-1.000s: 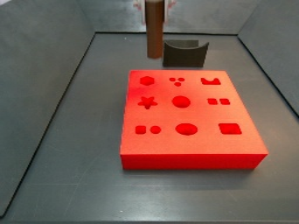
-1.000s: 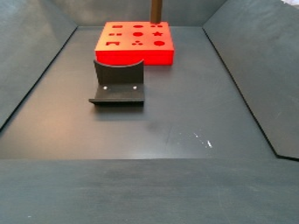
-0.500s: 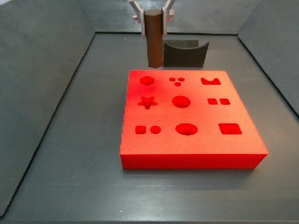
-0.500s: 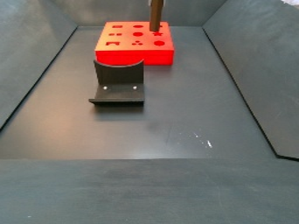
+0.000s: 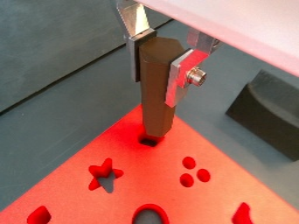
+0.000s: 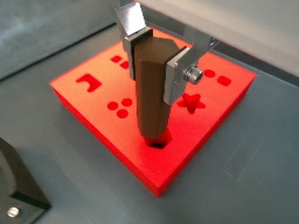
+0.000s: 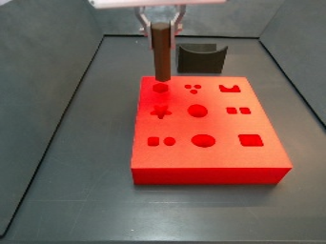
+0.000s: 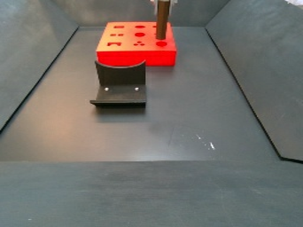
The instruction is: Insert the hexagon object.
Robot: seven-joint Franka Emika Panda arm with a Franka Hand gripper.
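My gripper (image 5: 158, 54) is shut on the hexagon object (image 5: 156, 92), a long brown six-sided peg held upright. It also shows in a wrist view (image 6: 155, 87). Its lower end hovers just above the hexagon hole at a corner of the red block (image 6: 111, 87). In a side view the peg (image 7: 162, 52) hangs above the block's (image 7: 204, 133) far left corner, under the gripper (image 7: 162, 21). In a side view (image 8: 161, 19) the peg hangs above the block (image 8: 136, 49) at the far end.
The dark fixture (image 8: 120, 82) stands on the floor in front of the red block, and shows behind it as a dark curved block (image 7: 201, 57) in a side view. Grey walls enclose the dark floor (image 8: 154, 124).
The gripper has come down with the peg and moved slightly over the block, bringing the peg's lower end from behind the block down to just above the hexagon hole.
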